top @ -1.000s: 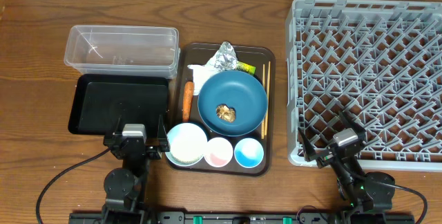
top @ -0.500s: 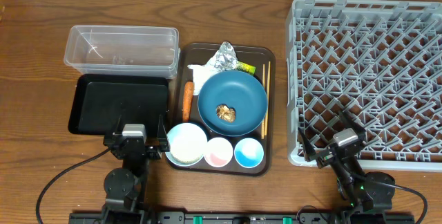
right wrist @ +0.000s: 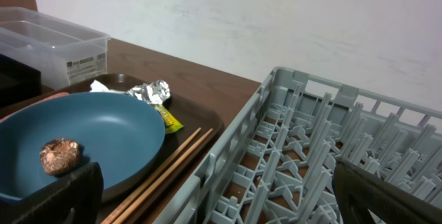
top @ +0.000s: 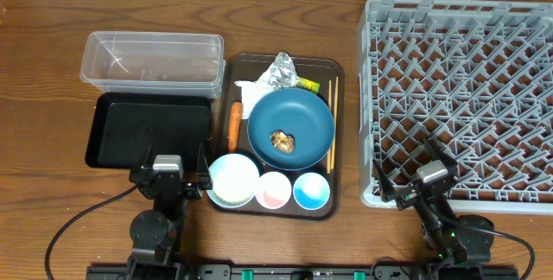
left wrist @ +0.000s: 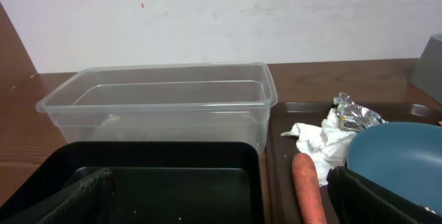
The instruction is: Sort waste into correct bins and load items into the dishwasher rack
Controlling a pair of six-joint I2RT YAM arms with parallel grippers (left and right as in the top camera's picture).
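On the brown serving tray [top: 337,133] sit a dark blue bowl [top: 302,116] holding a brown food scrap [top: 282,141], crumpled foil [top: 281,71], a white napkin [top: 251,95], a yellow-green wrapper [top: 307,82], a carrot [top: 234,124], two chopsticks [top: 330,120], a white bowl [top: 234,179], a pink cup [top: 274,189] and a light-blue cup [top: 310,191]. The clear tub [top: 151,60] and black tray [top: 149,130] lie left. The grey rack [top: 458,98] lies right. My left gripper [top: 168,175] is open at the black tray's near edge. My right gripper [top: 421,179] is open at the rack's near left corner. Both are empty.
The wooden table [top: 52,98] runs to a white wall at the back. In the left wrist view the carrot [left wrist: 306,186] lies just right of the black tray [left wrist: 159,175]. In the right wrist view the chopsticks [right wrist: 169,172] lie between bowl and rack.
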